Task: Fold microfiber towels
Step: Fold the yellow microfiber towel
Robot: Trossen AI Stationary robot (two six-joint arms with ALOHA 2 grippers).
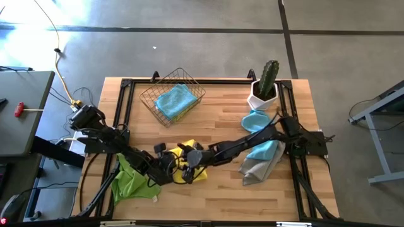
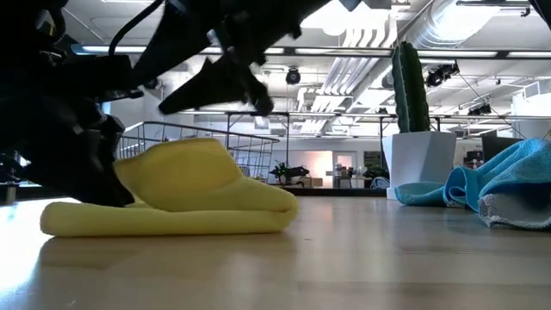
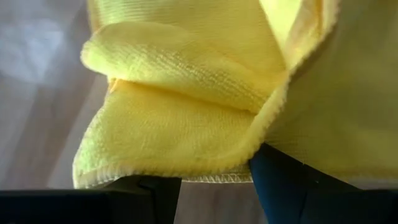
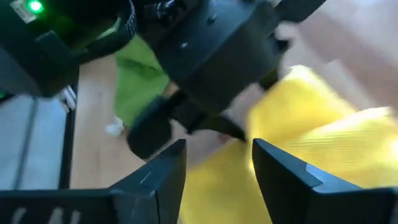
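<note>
Pincers (image 1: 180, 165) together over yellow towel (image 1: 189, 171)

Both dark arms are crowding over the folded yellow microfiber towel (image 1: 187, 165) from above, so most of it is covered and its outline can't be read. At table height the left gripper is a black mass hiding the towel's far-left part. In the left wrist view the yellow cloth fills most of the picture and runs off the top and right edges. The right wrist picture is smeared with blur, and the crumpled lime green cloth (image 4: 140, 81) sits half behind the other arm
</note>
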